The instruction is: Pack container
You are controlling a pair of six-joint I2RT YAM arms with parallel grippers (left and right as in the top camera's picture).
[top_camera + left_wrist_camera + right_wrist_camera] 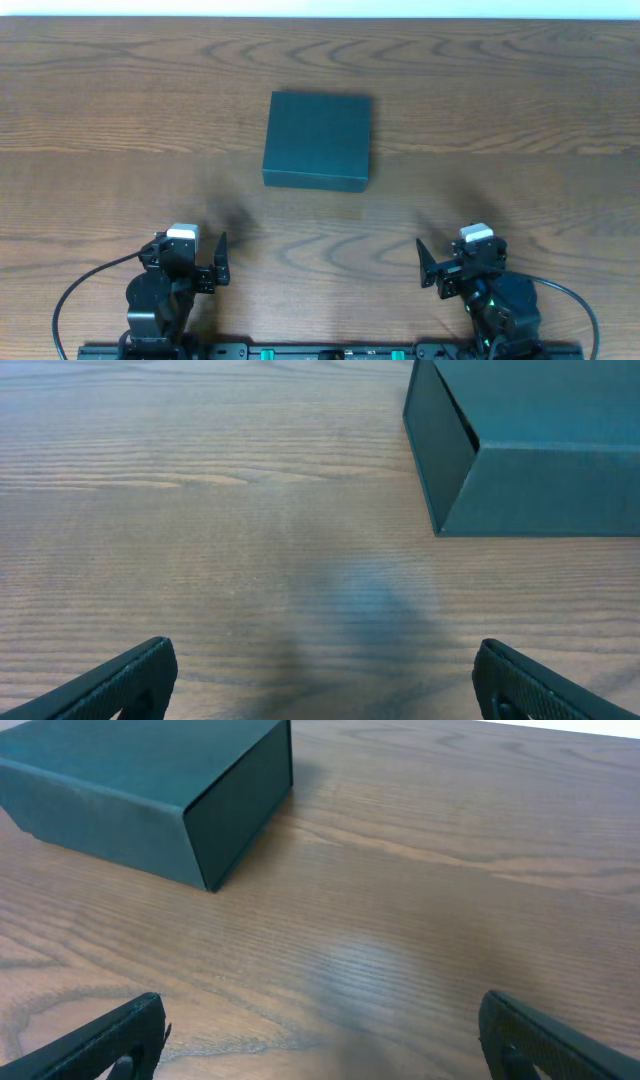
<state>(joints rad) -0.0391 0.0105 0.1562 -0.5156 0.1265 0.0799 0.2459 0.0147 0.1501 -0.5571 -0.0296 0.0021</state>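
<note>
The container (318,139) is a matte dark teal, roughly square, shallow box with its lid shut, lying on the wooden table at the centre. It also shows at the upper right of the left wrist view (530,450) and at the upper left of the right wrist view (140,790). My left gripper (220,262) is open and empty near the front edge, below and left of the container; its fingers frame bare wood (322,675). My right gripper (424,266) is open and empty, below and right of the container (320,1038). No snack packets show.
The wooden table (520,110) runs wide on both sides of the container. A pale wall strip lies beyond the far edge (320,8). The arm bases and a black rail (330,350) sit along the front edge.
</note>
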